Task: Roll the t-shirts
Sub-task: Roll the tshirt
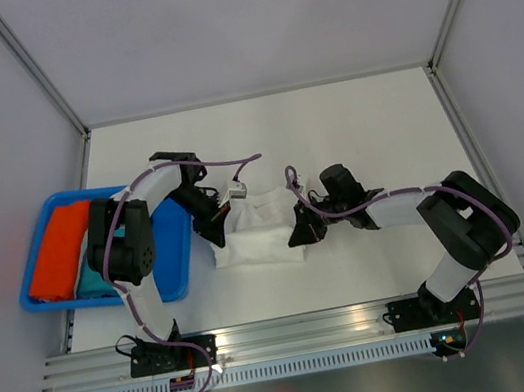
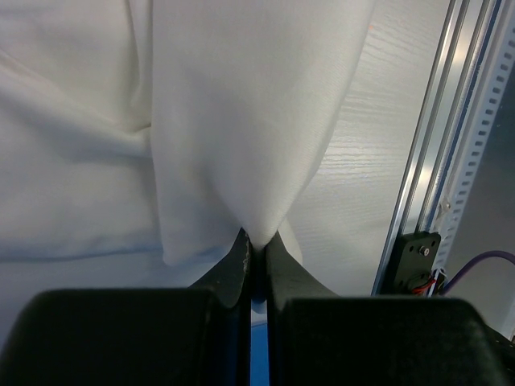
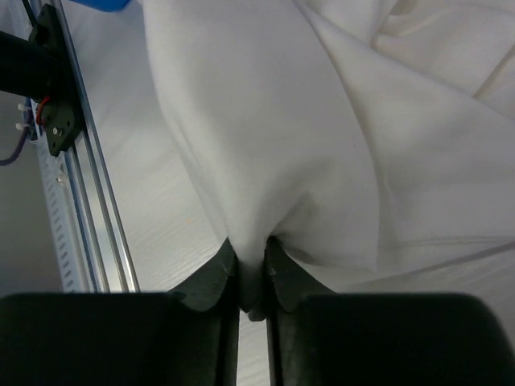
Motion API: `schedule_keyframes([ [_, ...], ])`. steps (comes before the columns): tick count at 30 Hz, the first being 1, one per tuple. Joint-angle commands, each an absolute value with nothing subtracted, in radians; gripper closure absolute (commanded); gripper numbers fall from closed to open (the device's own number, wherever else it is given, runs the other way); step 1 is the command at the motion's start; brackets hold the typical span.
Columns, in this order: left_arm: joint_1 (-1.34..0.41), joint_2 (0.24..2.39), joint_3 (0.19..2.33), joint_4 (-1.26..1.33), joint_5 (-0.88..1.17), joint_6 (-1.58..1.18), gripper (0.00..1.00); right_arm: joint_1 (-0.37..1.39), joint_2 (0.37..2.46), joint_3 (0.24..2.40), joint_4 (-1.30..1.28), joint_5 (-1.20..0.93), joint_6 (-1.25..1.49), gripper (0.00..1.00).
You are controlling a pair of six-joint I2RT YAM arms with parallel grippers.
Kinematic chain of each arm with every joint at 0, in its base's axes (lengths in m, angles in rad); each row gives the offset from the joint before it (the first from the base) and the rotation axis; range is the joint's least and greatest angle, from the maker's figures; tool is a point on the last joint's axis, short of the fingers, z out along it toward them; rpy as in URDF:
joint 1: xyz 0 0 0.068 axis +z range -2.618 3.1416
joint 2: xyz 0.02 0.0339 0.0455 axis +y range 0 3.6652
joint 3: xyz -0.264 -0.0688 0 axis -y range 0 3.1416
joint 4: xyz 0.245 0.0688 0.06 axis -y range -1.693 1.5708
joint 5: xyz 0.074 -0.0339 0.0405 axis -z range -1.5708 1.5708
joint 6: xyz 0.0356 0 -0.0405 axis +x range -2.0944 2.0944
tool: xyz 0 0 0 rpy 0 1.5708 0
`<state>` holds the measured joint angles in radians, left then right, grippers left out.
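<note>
White cloth is clamped in both grippers: the left gripper [image 2: 256, 241] has its jaws pressed together on a thin fold of the white t-shirt [image 1: 253, 228], and the right gripper [image 3: 249, 261] is closed on a thicker fold at the opposite side. A grip on two sides at once lets the garment be drawn flat at the centre of the table [image 1: 350, 119], probably for squaring before rolling; which edge is held cannot be told. The orange t-shirt [image 1: 56, 250] and teal t-shirt [image 1: 89, 279] wait in the blue tray [image 1: 180, 271] at the left.

No writing, label, brand or number can be read in any of the three views. The soft white cloth t-shirt [image 1: 260, 242] shows only plain fabric.
</note>
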<state>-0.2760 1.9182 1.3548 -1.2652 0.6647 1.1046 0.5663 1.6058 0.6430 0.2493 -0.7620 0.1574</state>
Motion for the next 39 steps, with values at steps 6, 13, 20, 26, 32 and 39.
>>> schedule_keyframes([
  [6, -0.272, 1.905, 1.379, -1.332, 0.704, 1.157, 0.95, 0.506, 1.577, 0.696, 0.074, -0.922, 0.215, 1.0],
  [13, -0.272, 1.914, 1.448, -1.256, 0.719, 1.028, 0.54, 0.488, 1.594, 0.726, 0.006, -0.911, 0.247, 1.0],
  [20, -0.313, 1.95, 1.39, -1.226, 0.672, 0.976, 0.79, 0.446, 1.653, 0.726, 0.005, -0.842, 0.27, 1.0],
  [26, -0.314, 1.976, 1.381, -0.977, 0.549, 0.76, 0.96, 0.437, 1.681, 0.732, -0.028, -0.729, 0.322, 0.97],
  [32, -0.314, 1.962, 1.37, -0.899, 0.473, 0.724, 0.98, 0.422, 1.707, 0.764, -0.107, -0.654, 0.328, 0.89],
  [39, -0.314, 1.927, 1.353, -0.89, 0.457, 0.715, 0.89, 0.403, 1.727, 0.79, -0.147, -0.658, 0.344, 0.86],
])
